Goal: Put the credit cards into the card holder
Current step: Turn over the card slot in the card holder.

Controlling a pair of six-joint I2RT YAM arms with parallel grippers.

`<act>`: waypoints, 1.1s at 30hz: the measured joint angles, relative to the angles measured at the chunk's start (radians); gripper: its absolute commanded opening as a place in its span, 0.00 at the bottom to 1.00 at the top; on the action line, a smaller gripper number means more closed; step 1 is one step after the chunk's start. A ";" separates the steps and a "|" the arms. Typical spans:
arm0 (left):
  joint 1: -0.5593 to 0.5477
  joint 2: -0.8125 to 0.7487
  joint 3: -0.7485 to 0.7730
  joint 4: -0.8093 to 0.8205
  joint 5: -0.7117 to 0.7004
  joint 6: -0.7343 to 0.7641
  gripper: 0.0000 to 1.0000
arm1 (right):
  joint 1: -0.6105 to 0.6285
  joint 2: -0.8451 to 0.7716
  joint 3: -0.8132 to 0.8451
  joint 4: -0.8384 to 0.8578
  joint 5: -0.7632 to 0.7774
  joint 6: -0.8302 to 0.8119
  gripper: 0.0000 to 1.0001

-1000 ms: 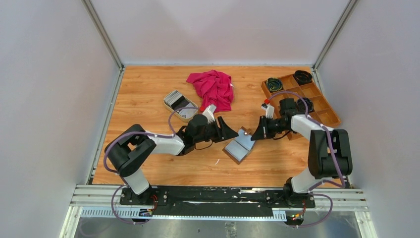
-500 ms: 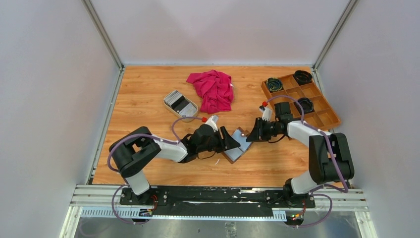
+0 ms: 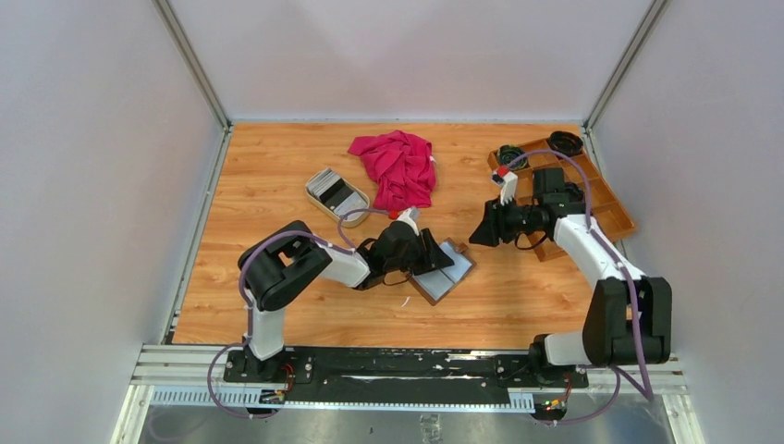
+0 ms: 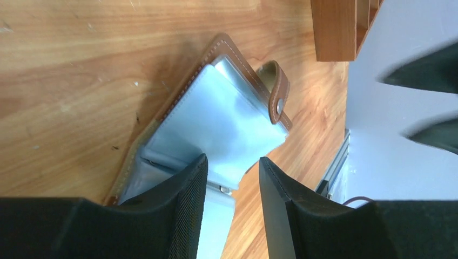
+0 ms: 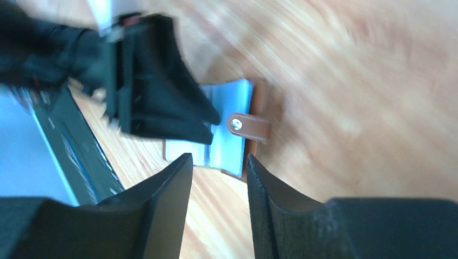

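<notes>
Table (image 3: 277,185): wood-grain top, walled on three sides, with both arms reaching in from the near edge.
Tray (image 3: 618,211): wooden compartments at the far right corner, partly cut off behind the right arm.
Cloth (image 3: 398,166): a red heap near the middle of the far edge.
Left claw (image 4: 232,162): fingers spread, poised over the holder's sleeves and pinching nothing.
Right claw (image 5: 219,157): fingers apart and empty, hanging just right of the holder; its own view is blurred.
Dish (image 3: 312,194): left of centre, well apart from the holder.
Holder (image 3: 448,273): lies open at mid-table, grey lining up. The leather likely flexes and slides, so it is best pinned by a cover edge.
Cards (image 3: 335,188): stacked in the dish, count unclear. They look thin, stiff and slick, so they are best nipped by an edge.
Tab (image 4: 276,91): curls off the holder's right cover.
</notes>
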 measured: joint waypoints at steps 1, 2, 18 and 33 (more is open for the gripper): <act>0.004 0.000 0.001 0.000 0.002 0.003 0.45 | 0.000 -0.015 0.022 -0.031 -0.035 -0.080 0.43; 0.009 0.000 0.002 -0.001 0.004 0.008 0.45 | 0.000 -0.029 0.052 -0.074 -0.084 -0.177 0.42; 0.029 -0.060 -0.023 -0.016 0.018 0.095 0.45 | 0.215 0.203 0.117 -0.277 -0.066 -0.717 0.06; -0.095 -0.668 -0.287 -0.282 -0.242 0.261 0.48 | 0.261 0.303 0.153 -0.270 0.132 -0.620 0.10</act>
